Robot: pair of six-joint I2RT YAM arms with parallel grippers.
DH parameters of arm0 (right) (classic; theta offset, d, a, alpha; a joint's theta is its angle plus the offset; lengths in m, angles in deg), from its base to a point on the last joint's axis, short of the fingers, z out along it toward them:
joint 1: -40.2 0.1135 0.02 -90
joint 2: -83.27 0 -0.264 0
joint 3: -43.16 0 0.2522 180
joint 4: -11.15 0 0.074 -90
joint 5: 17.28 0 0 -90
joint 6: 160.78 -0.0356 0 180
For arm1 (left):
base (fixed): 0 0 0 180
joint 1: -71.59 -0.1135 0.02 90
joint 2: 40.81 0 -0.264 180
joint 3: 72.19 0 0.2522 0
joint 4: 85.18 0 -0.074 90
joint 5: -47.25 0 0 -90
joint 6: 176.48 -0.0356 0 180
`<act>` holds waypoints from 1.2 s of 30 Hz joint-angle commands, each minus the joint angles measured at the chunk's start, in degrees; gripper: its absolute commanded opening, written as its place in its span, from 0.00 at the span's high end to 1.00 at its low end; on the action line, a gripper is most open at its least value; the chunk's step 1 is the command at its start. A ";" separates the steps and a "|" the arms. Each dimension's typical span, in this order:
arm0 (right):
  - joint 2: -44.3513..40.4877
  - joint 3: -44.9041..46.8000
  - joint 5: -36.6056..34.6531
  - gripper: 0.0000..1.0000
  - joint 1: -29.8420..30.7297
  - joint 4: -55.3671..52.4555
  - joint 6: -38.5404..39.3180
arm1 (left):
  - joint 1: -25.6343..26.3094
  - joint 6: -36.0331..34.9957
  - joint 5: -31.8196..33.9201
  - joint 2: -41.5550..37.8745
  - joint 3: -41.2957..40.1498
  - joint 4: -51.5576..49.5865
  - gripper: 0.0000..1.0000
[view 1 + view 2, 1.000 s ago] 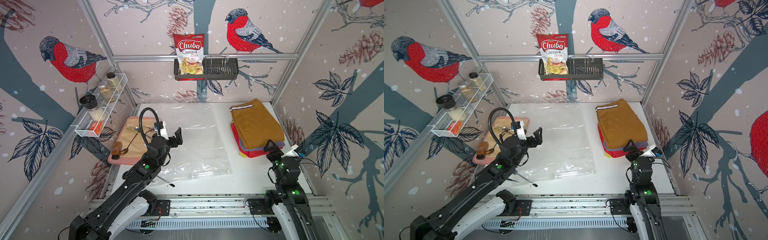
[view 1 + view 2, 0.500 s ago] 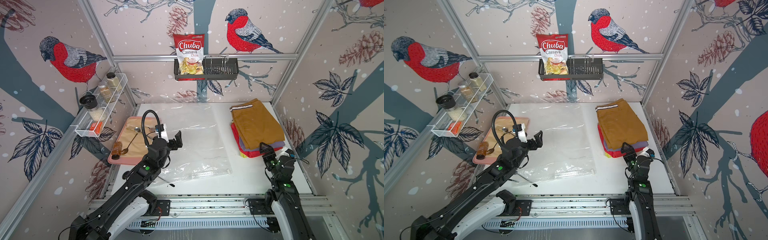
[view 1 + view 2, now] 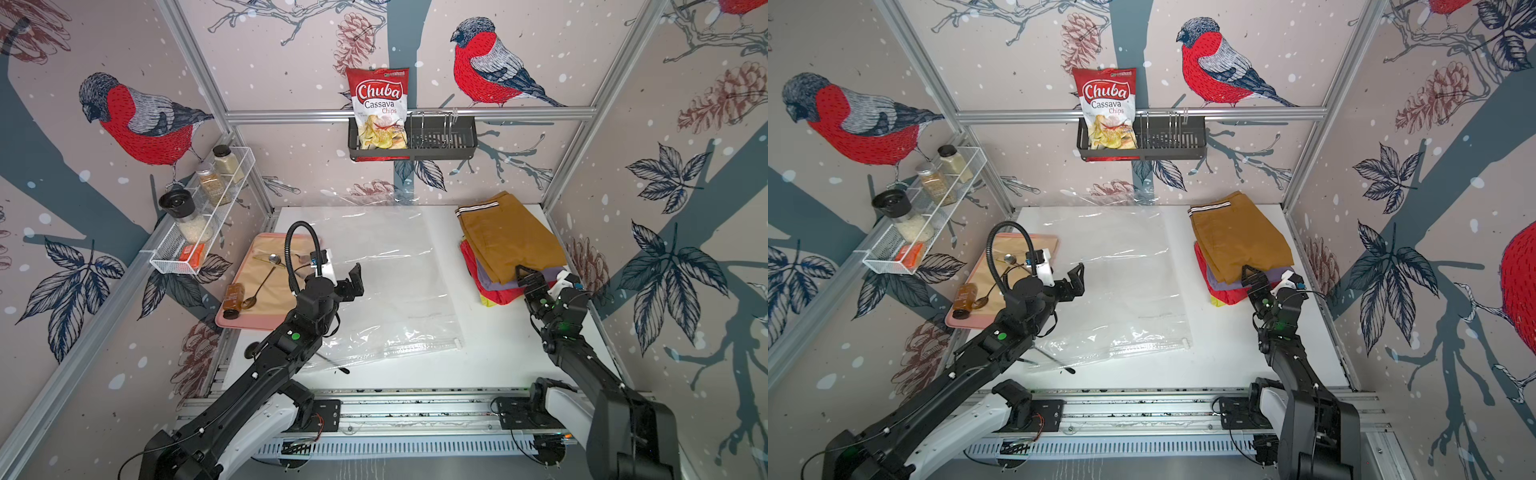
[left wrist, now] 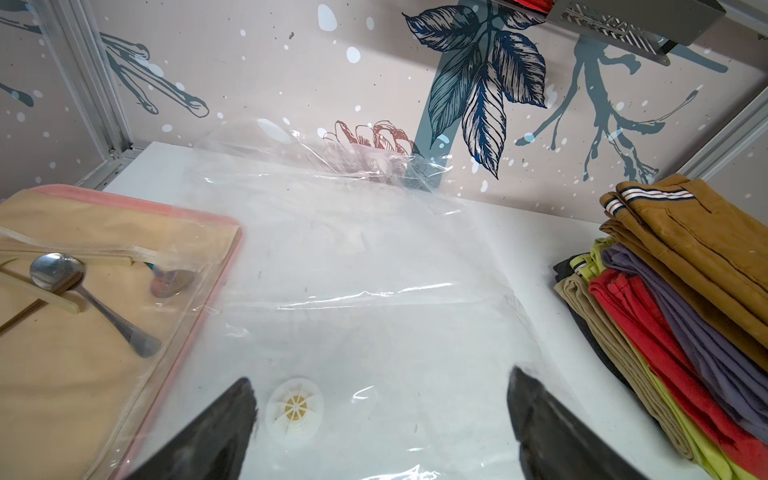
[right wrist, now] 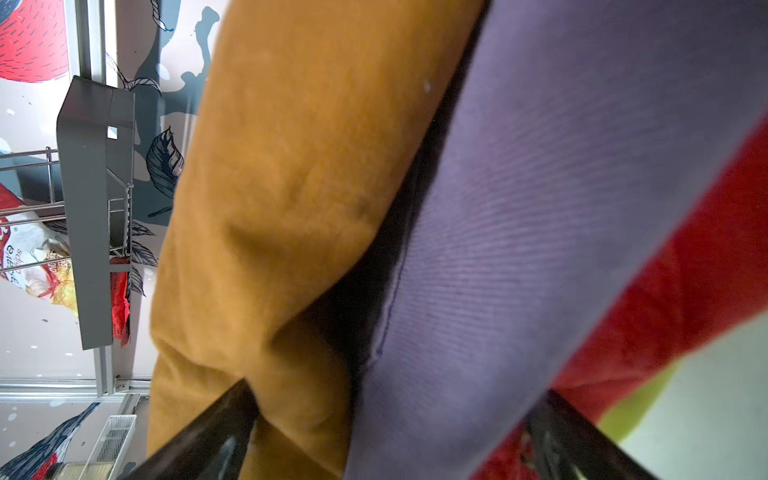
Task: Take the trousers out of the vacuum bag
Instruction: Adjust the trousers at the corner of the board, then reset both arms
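Between the spread right fingers (image 5: 195,444) lie the stacked trousers (image 5: 519,208).

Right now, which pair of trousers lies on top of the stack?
The mustard-brown trousers with the striped waistband; the purple pair, red pair and yellow-green pair lie underneath.

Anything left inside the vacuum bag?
Nothing shows inside the vacuum bag: it lies flat, the white table visible through it. The left arm covers its near corner.
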 commanded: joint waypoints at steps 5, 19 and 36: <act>8.20 -6.06 1.46 0.00 0.58 10.77 4.84 | -2.11 -0.76 0.10 0.30 -0.90 3.71 0.04; -4.60 -3.32 -17.62 0.00 2.37 -0.30 34.06 | -9.44 -4.22 -0.63 4.46 -4.53 12.20 0.03; 23.72 7.90 -32.15 0.00 11.78 48.05 51.93 | -29.82 -12.33 -12.20 19.87 -20.91 52.35 0.03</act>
